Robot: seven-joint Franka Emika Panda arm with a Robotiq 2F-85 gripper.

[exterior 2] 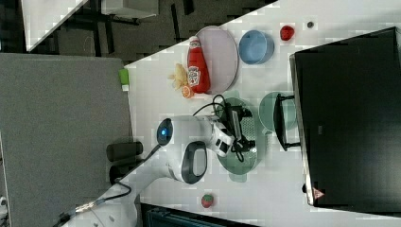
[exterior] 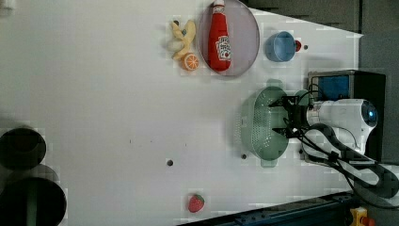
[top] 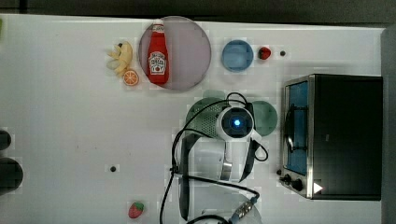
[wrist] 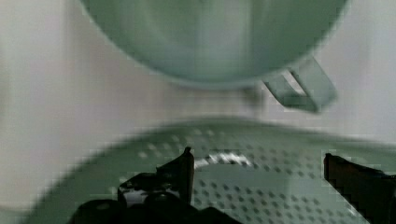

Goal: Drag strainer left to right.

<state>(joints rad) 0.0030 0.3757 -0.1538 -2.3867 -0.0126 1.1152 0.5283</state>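
The strainer (exterior: 258,126) is a pale mint-green oval with a dotted basin, lying on the white table just left of the toaster oven in the left view. My gripper (exterior: 279,117) hangs over the strainer's right-hand rim in the left view, open, with nothing between its fingers. In the wrist view both dark fingertips (wrist: 183,164) stand wide apart just above the perforated basin (wrist: 261,186), near the rim that faces the mug (wrist: 210,42). In the top view the strainer (top: 201,116) is partly covered by the arm's white wrist (top: 237,122). The strainer (exterior 2: 239,158) and gripper (exterior 2: 243,130) also show in the right view.
A mint-green mug (top: 267,119) stands between strainer and toaster oven (top: 341,135). A ketchup bottle (top: 158,55) lies on a grey plate (top: 191,51), next to a blue bowl (top: 237,55), banana (top: 120,58) and orange slice (top: 131,78). A strawberry (top: 136,210) lies near the front edge.
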